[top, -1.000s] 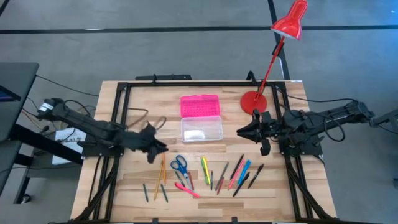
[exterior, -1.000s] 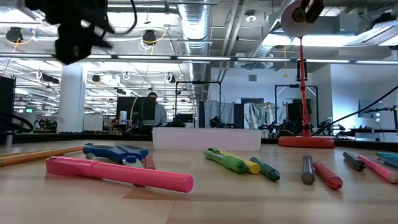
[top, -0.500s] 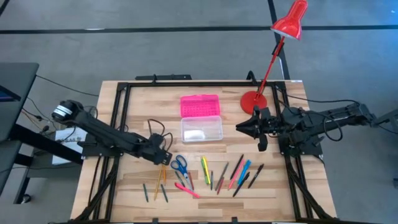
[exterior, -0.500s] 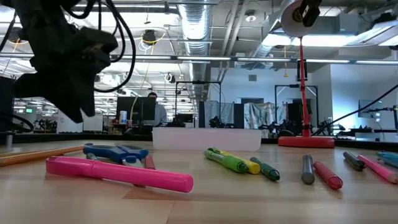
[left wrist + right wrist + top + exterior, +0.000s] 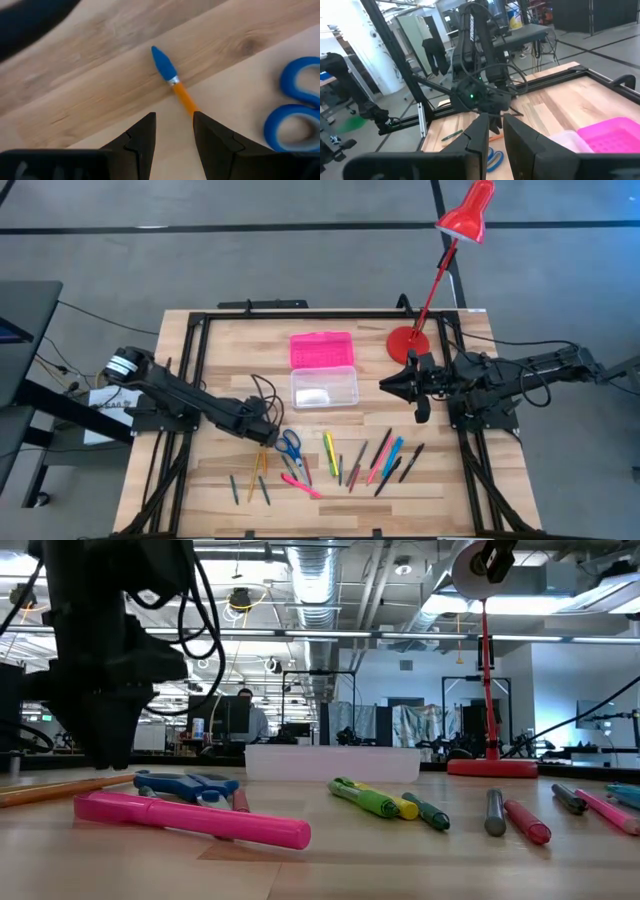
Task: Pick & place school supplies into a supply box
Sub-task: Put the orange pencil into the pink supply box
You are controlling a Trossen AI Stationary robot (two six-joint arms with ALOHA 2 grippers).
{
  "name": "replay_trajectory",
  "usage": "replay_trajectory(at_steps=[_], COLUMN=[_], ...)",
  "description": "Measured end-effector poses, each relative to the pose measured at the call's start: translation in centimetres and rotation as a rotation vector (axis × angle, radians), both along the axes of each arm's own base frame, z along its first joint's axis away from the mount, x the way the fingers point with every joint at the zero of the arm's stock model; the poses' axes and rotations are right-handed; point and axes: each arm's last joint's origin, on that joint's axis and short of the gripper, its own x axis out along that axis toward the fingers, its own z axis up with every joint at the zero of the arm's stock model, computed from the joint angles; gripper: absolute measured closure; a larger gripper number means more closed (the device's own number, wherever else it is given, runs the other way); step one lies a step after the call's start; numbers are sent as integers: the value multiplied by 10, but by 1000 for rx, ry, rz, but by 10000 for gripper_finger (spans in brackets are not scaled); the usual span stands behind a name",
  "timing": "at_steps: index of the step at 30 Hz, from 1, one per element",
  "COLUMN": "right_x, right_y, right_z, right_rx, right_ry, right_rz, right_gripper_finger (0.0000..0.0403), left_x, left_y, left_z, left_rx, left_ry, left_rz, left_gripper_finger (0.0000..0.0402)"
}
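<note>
The school supplies lie in a loose row along the near half of the table: blue-handled scissors (image 5: pixel 290 445), an orange pencil (image 5: pixel 262 460) with a blue end (image 5: pixel 162 64), a pink marker (image 5: pixel 190 818) and several pens (image 5: pixel 375 460). The supply box (image 5: pixel 323 388) stands behind them, its pink lid (image 5: pixel 322 350) folded open. My left gripper (image 5: pixel 174 125) is open and points down low over the orange pencil, left of the scissors' handles (image 5: pixel 295 110); it touches nothing that shows. My right gripper (image 5: pixel 495 125) hovers level at the right, open by a narrow gap and holding nothing.
A red desk lamp stands with its base (image 5: pixel 408 342) at the far right of the table, its head (image 5: pixel 468 215) reaching beyond the far edge. A black frame (image 5: pixel 300 315) runs round the table. Bare wood lies left of the box (image 5: pixel 225 350).
My left gripper has come down from well above the table to just over it. It has also gone toward the near edge and the scissors, and has tipped from a slant to pointing almost straight down. The supplies and the box lie as before.
</note>
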Motion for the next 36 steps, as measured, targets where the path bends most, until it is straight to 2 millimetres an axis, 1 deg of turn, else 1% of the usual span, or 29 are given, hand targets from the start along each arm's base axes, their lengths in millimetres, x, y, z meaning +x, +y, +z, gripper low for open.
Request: replay_trajectory(at_steps=[5,14,22,26,31,36], right_x=[0,0,0,0,0,0], right_y=[0,0,0,0,0,0], right_z=[-1,-1,-1,-2,-3,-4], right_rx=[0,0,0,-2,-4,-5], right_ry=[7,7,10,24,36,44], right_rz=[0,0,0,0,0,0], right_gripper_finger=[351,351,351,351,351,351], left_x=[4,7,10,9,11,23], left_y=[-1,-1,-3,-2,2,5], left_z=[-5,-5,1,2,-4,-12], left_rx=[-3,-7,-54,-61,-51,-55], left_ry=[-12,-36,-105,-110,-97,-135], left_rz=[10,41,94,126,172,183], left_gripper_finger=[276,276,276,276,276,276])
